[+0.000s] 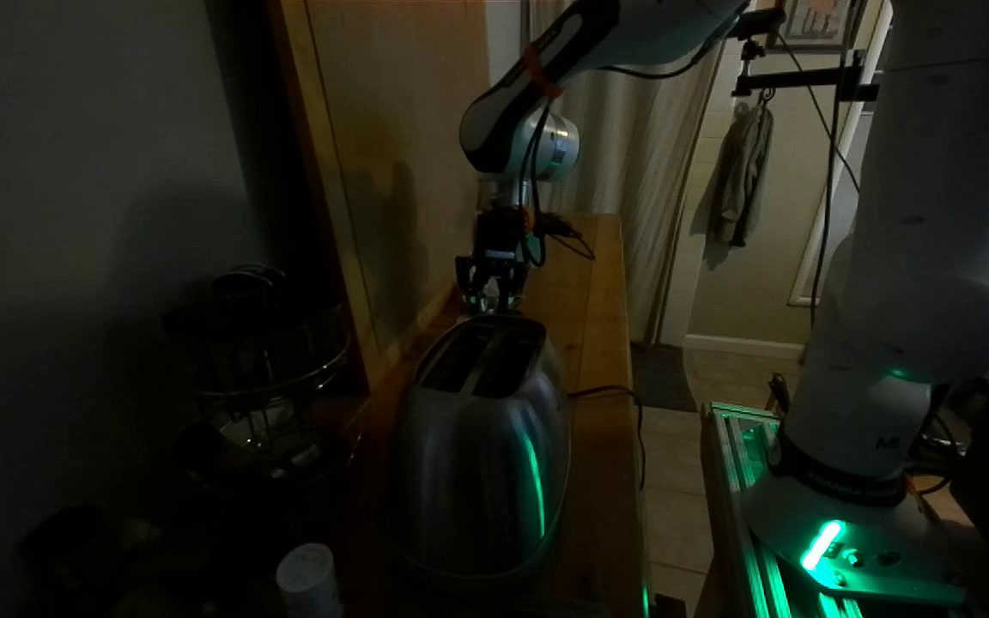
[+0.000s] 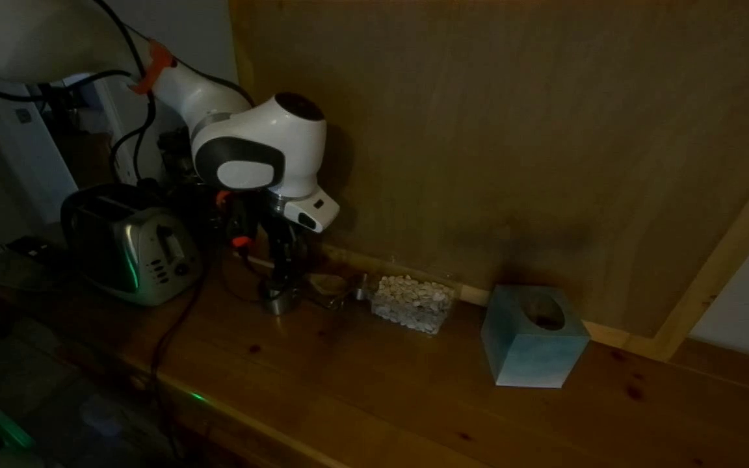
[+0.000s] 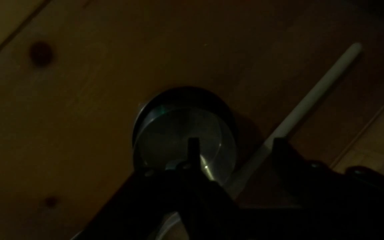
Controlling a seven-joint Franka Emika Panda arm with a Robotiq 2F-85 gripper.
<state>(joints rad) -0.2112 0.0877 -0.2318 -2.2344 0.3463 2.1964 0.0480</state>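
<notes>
Metal cup [image 3: 178, 133]: eleven o'clock from the gripper [image 3: 237, 143], wrist view.
Gripper: I see fingers apart, one over the cup.
Pale stick [image 3: 315, 94]: long axis toward half past one.

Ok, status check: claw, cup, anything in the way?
Claw open. Metal cup upright on the table, at the claw. Pale stick close beside the cup, possibly in the way.

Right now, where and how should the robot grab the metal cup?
Probably by its rim, from straight above. The metal cup stands upright, open side up, so the gripper could pinch its wall from inside and outside. A pale stick lies close beside it, so reaching low from there looks cramped.
</notes>
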